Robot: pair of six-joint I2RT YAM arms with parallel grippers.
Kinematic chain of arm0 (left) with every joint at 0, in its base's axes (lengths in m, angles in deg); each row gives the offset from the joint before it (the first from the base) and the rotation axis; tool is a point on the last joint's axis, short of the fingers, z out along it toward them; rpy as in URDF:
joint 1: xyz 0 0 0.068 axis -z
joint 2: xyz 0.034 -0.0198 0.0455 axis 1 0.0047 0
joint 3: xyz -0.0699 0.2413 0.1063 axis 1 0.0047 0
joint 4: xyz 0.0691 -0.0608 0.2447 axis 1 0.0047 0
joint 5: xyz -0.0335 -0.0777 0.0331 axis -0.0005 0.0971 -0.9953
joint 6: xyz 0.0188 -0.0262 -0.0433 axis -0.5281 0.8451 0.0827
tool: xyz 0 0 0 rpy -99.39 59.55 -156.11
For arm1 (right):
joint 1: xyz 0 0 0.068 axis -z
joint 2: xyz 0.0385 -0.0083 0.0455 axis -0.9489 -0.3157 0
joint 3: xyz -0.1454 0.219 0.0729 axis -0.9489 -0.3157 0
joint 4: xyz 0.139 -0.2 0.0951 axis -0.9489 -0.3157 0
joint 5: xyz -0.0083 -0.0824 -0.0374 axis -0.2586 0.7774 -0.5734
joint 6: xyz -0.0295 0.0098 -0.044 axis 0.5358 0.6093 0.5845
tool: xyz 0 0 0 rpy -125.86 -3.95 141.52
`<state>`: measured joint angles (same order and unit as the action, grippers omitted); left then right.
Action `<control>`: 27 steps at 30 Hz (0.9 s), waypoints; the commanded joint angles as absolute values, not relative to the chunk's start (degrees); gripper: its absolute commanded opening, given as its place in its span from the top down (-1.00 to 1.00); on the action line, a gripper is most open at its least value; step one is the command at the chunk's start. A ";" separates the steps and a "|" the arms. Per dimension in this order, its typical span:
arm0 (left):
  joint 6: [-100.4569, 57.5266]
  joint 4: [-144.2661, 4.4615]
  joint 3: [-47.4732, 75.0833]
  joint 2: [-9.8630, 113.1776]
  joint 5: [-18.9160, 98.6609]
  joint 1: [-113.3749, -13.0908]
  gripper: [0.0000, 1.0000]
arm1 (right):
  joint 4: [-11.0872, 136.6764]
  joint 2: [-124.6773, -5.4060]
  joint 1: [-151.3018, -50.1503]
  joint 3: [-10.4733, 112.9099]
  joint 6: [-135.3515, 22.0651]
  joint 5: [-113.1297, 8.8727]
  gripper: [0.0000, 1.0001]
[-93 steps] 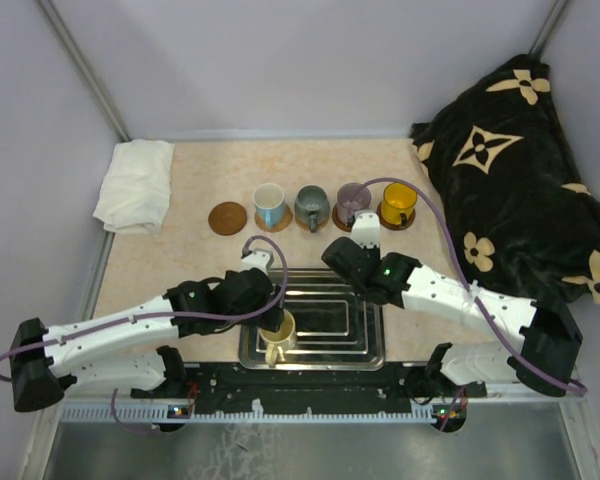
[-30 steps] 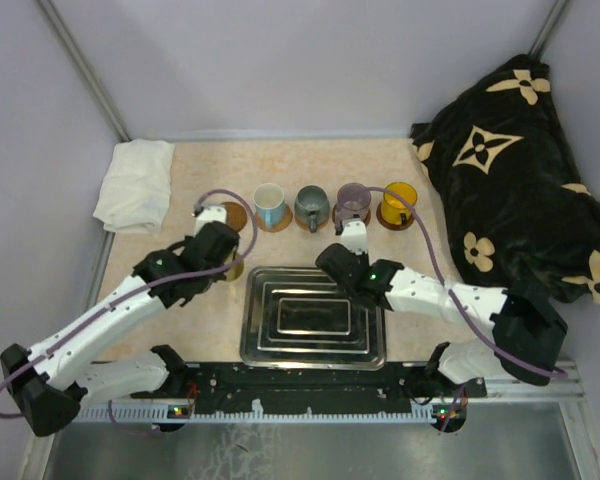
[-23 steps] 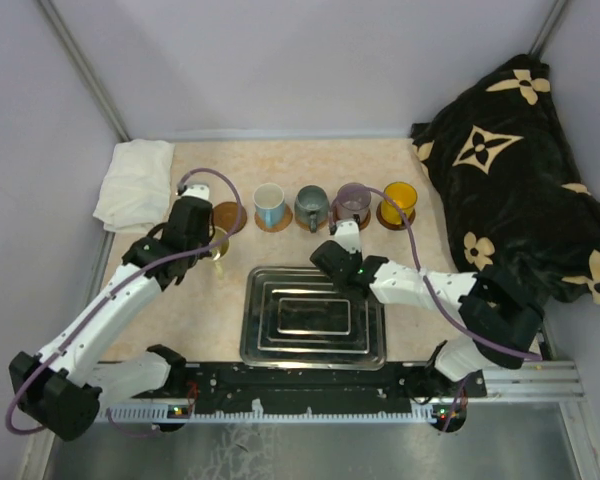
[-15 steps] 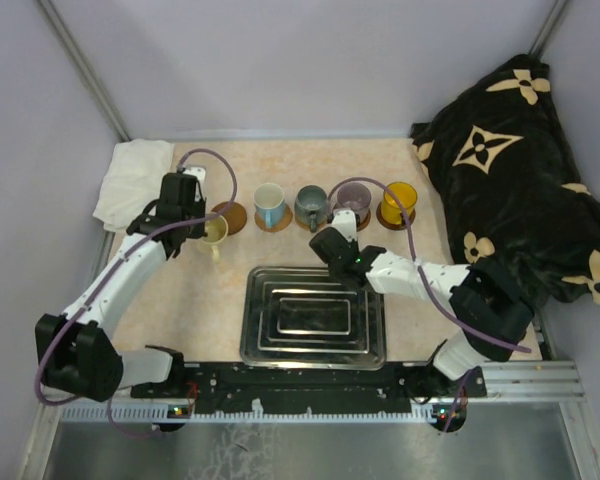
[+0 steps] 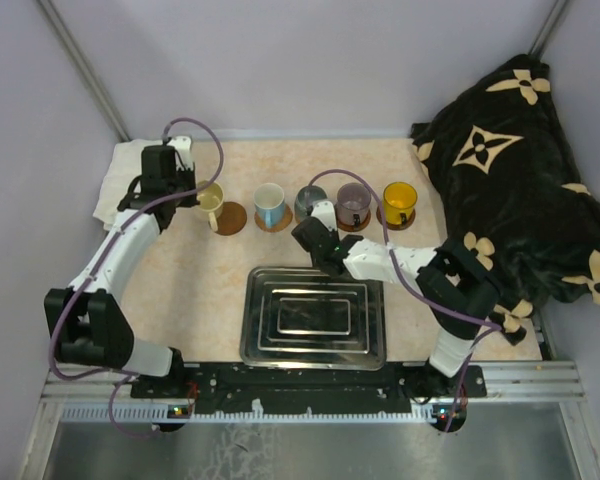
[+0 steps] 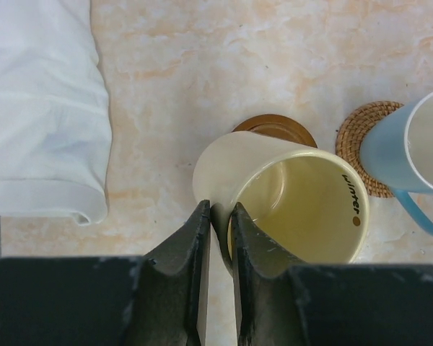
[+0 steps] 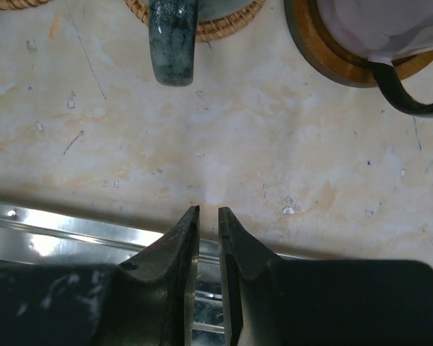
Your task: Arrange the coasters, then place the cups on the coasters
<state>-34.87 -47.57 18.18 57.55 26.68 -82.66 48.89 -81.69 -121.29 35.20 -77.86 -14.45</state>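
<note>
A: Where is the cream-yellow mug now?
B: The left jaws hold it by the rim, one jaw inside the mug and one outside, pressed closed on the thin wall. The mug is at the left edge of the dark coaster, partly over it. Whether it touches the coaster, one cannot tell.
A: And the other mugs?
B: They stand in one row to the right, each on its own coaster: the white-and-blue mug, the grey-blue mug, the purple-grey mug and the orange-yellow mug.
A: And the right jaws?
B: Almost closed, with only a thin gap and nothing in it. They hover over the bare surface, between the steel tray and the grey-blue mug
</note>
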 commanded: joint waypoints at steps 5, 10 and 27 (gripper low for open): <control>-31.74 -57.31 18.14 59.42 31.56 -84.29 0.56 | 50.13 -84.79 -120.16 39.78 -77.16 -14.87 0.65; -29.52 -60.80 20.43 60.28 33.91 -85.10 0.57 | 49.84 -85.85 -120.18 39.87 -77.08 -15.08 0.65; -28.24 -62.98 17.23 68.77 41.68 -87.68 0.59 | 49.77 -88.74 -119.81 38.60 -77.79 -17.13 0.68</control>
